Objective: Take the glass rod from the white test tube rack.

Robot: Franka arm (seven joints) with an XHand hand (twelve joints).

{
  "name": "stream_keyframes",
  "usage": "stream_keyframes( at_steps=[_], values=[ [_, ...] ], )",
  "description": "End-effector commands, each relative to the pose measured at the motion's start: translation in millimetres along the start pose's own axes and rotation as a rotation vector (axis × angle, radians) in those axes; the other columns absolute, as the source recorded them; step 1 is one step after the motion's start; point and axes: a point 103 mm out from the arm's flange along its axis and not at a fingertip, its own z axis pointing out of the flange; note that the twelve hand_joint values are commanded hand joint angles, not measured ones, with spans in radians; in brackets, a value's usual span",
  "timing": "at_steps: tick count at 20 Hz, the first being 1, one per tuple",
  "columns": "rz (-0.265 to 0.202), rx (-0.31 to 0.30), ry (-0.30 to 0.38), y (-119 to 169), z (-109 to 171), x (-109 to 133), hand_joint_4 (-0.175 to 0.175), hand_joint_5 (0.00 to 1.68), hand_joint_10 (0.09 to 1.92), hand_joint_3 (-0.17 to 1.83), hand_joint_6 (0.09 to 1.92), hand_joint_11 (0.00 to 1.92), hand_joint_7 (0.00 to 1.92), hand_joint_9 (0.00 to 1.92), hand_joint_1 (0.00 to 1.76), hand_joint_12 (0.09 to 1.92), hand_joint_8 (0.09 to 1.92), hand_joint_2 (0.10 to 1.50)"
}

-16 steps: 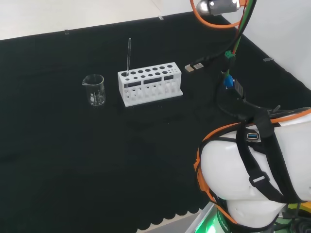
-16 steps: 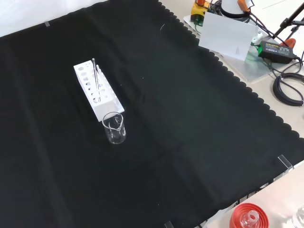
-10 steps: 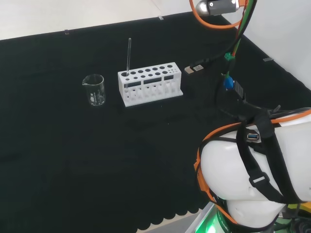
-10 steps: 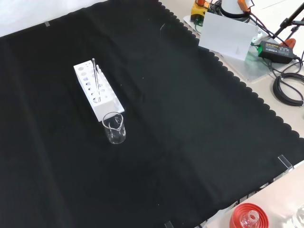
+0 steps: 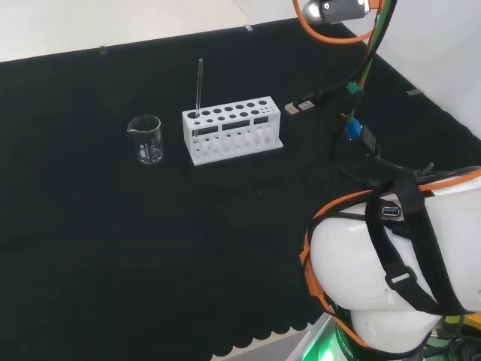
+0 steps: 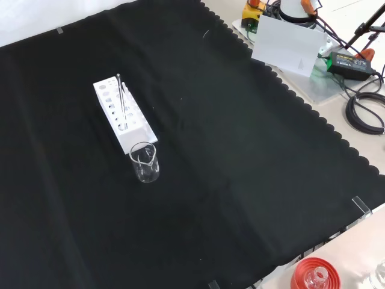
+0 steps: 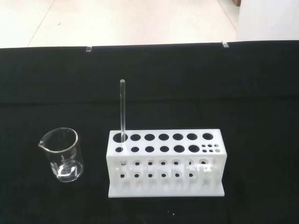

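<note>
Your rod (image 7: 123,109) stands upright in the rack's (image 7: 164,163) end hole beside the beaker (image 7: 61,161), so lift straight up; can't tell the hand's state.

Clear glass rod (image 7: 123,109) and beaker (image 7: 62,160), matt white plastic rack (image 7: 164,163), matt black cloth (image 6: 240,156).

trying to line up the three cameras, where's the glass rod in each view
Head view: glass rod upright at the rack's left end, nearest the beaker.
Front view: rod in the rack's beaker end.
Wrist view: rod in the beaker-side end hole.
Shared landmark: the beaker.
</note>
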Motion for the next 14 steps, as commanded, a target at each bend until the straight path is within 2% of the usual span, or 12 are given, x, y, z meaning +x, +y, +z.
stream_keyframes(
  at_steps=[1, 7, 11, 14],
  values=[
    [-0.019, 0.002, -0.013, 2.2, 4.2, 0.8, -0.089, 0.0, 0.09, 0.21, 0.09, 0.0, 0.0, 0.0, 0.17, 0.09, 0.09, 1.06],
    [-0.037, -0.006, -0.016, 21.9, 1.3, 2.2, -0.09, 0.0, 0.09, 0.15, 0.09, 0.0, 0.0, 0.05, 0.16, 0.42, 0.09, 1.13],
    [-0.073, 0.005, -0.019, 54.8, -3.2, 10.1, -0.091, 0.0, 0.33, 0.1, 0.09, 0.0, 0.02, 0.0, 0.12, 0.6, 0.09, 1.19],
    [-0.093, 0.006, -0.03, 78.4, -4.3, 17.4, -0.093, 0.0, 0.41, 0.08, 0.09, 0.0, 0.03, 0.0, 0.11, 0.68, 0.09, 1.21]
  ],
)
